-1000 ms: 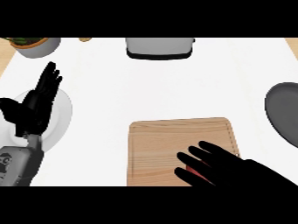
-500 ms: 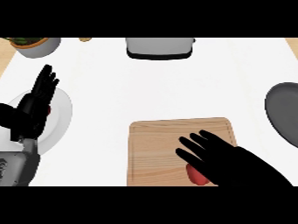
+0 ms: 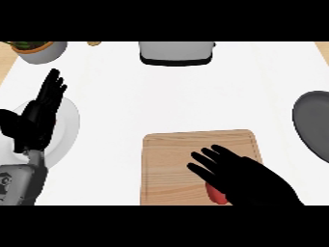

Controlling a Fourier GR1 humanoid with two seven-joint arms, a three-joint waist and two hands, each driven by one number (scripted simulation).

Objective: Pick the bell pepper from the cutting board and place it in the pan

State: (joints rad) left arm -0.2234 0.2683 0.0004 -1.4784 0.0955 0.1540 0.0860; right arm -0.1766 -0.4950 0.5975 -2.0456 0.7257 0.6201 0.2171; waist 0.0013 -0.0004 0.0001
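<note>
Right hand is over the pepper on the board.

Compared with a second ago, the right hand (image 3: 249, 181) has barely moved over the board (image 3: 174, 164) and still leaves part of the red pepper (image 3: 215, 194) showing; its fingers look spread, maybe starting to curl, so the grasp seems near. One pepper, one board, one pan (image 3: 327, 128) right of the board, one plate (image 3: 71, 128) left of it under the open left hand (image 3: 32, 123).
</note>
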